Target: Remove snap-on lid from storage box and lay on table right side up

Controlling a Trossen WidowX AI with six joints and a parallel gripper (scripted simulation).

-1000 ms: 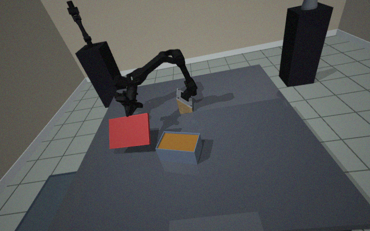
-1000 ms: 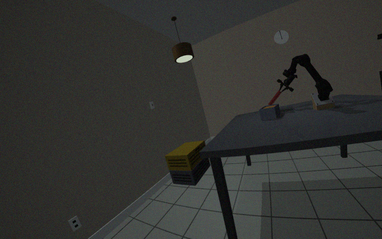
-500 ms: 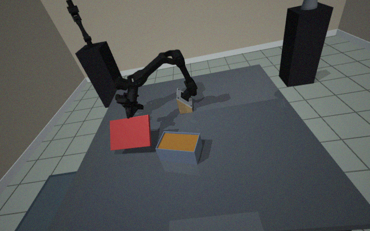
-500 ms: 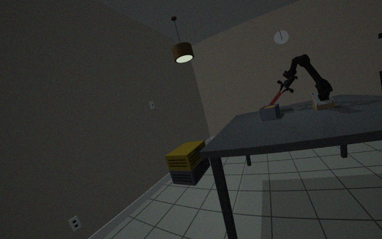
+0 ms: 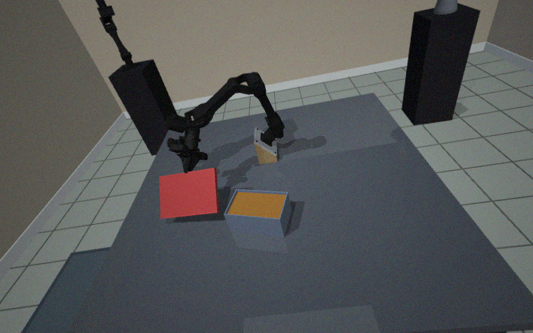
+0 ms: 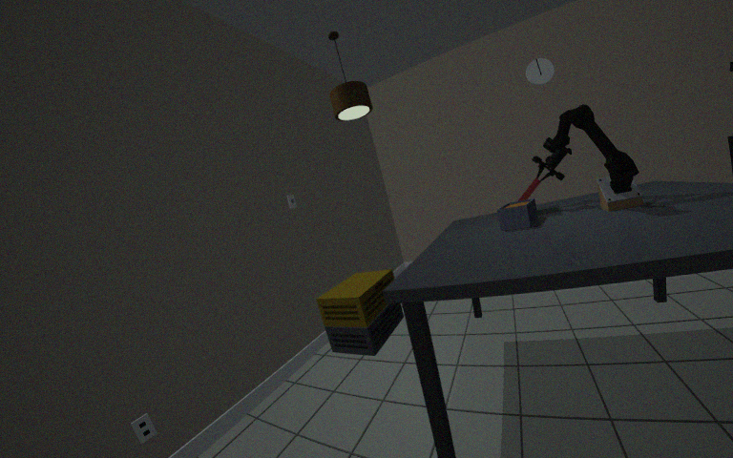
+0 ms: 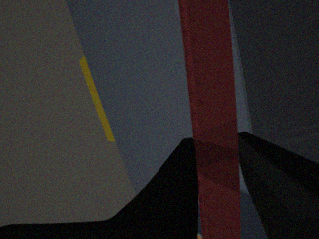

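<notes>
The red lid (image 5: 188, 194) (image 6: 530, 190) (image 7: 211, 75) is off the box and steeply tilted, its smooth face turned up and toward the top camera. Its lower edge is low over the table; whether it touches is unclear. My gripper (image 5: 188, 170) (image 6: 539, 177) (image 7: 214, 145) is shut on the lid's upper edge, with a finger on each side in the wrist view. The blue-grey storage box (image 5: 255, 227) (image 6: 515, 218) stands upright and open on the table, just right of the lid in the top view. Its orange inside (image 5: 257, 205) shows. The lid's underside is hidden in the top view.
The arm's base sits on a wooden block (image 5: 268, 157) (image 6: 621, 203) behind the box. The grey table (image 5: 334, 254) (image 6: 486, 259) has its left edge close beside the lid in the top view. Black pedestals (image 5: 440, 66) (image 5: 137, 102) stand beyond it.
</notes>
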